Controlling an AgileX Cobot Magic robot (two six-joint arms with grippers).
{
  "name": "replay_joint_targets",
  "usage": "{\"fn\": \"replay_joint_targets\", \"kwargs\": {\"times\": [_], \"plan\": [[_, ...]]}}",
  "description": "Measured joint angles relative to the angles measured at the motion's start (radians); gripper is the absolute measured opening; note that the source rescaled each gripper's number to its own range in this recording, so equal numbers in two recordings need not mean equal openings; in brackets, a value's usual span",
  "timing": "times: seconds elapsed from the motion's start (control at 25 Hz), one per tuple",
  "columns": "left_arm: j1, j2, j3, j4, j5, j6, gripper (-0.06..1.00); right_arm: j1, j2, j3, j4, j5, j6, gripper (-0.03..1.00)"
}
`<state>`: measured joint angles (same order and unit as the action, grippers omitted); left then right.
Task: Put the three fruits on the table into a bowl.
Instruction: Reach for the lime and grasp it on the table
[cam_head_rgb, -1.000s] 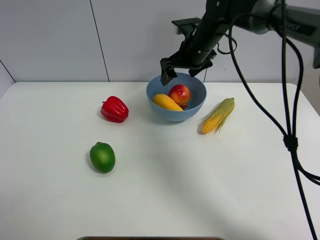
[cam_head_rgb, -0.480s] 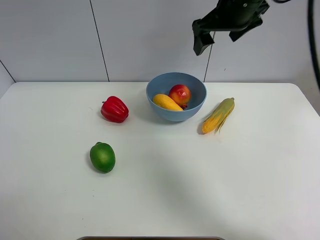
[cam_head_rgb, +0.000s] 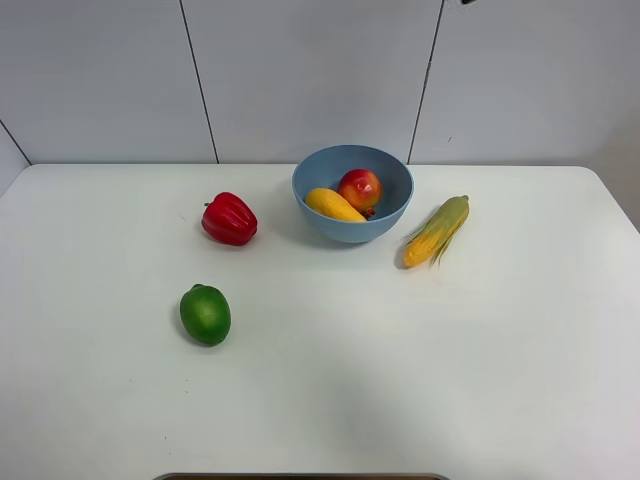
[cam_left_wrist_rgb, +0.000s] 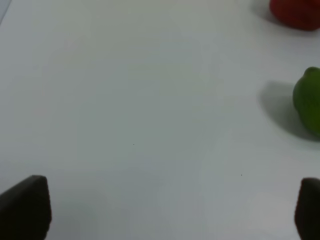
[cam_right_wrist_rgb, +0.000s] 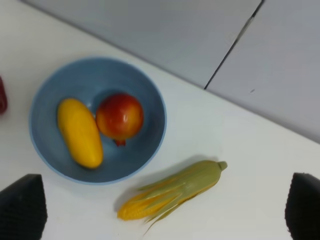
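1. Pale grey wall panels (cam_head_rgb: 100, 80) with dark seams stand behind a plain white bench (cam_head_rgb: 450, 380) with rounded corners, smooth and matte.
2. Toward the wall side, near the middle, sits the light-blue bowl (cam_head_rgb: 355, 232). The pomegranate (cam_head_rgb: 359, 188) and the mango (cam_head_rgb: 334, 205) lie inside it, touching, so I judge two of the three fruits done.
3. The green lime (cam_head_rgb: 205, 314) lies alone on the bench, well apart from the bowl on my left side. It is the one fruit not yet moved.
4. The red bell pepper (cam_head_rgb: 229, 219) lies between lime and bowl, and the corn cob (cam_head_rgb: 437, 230) lies just beside the bowl on the right. Neither is a fruit for me, so both can be left where they are.
5. My left tool (cam_left_wrist_rgb: 167, 210) hangs over bare bench, its fingers wide apart with nothing between them. The lime shows at the edge of its wrist view, so I judge this arm best placed to fetch it.
6. My right tool (cam_right_wrist_rgb: 162, 206) hangs high above the bowl and corn cob, fingers apart and empty.
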<state>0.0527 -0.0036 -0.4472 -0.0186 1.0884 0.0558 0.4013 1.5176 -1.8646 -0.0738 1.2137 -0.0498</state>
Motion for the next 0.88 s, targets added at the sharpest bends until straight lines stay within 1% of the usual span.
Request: {"fn": "replay_joint_targets", "kwargs": {"times": [0.04, 0.08, 0.32, 0.48, 0.6, 0.8, 0.88], "plan": [[0.000, 0.000, 0.000, 0.000, 0.000, 0.000, 1.00, 0.000, -0.033, 0.027, -0.002, 0.000, 0.000, 0.89], [0.000, 0.000, 0.000, 0.000, 0.000, 0.000, 1.00, 0.000, -0.100, 0.101, -0.016, 0.001, 0.000, 0.89], [0.000, 0.000, 0.000, 0.000, 0.000, 0.000, 1.00, 0.000, -0.335, 0.429, -0.056, 0.005, 0.005, 0.89], [0.000, 0.000, 0.000, 0.000, 0.000, 0.000, 1.00, -0.011, -0.502, 0.614, -0.062, 0.010, 0.016, 0.89], [0.000, 0.000, 0.000, 0.000, 0.000, 0.000, 1.00, -0.062, -0.651, 0.728, -0.067, 0.011, 0.050, 0.89], [0.000, 0.000, 0.000, 0.000, 0.000, 0.000, 1.00, -0.183, -0.888, 0.919, -0.076, 0.011, 0.061, 0.89], [0.000, 0.000, 0.000, 0.000, 0.000, 0.000, 1.00, -0.230, -0.982, 0.998, -0.074, -0.005, 0.061, 0.89]]}}
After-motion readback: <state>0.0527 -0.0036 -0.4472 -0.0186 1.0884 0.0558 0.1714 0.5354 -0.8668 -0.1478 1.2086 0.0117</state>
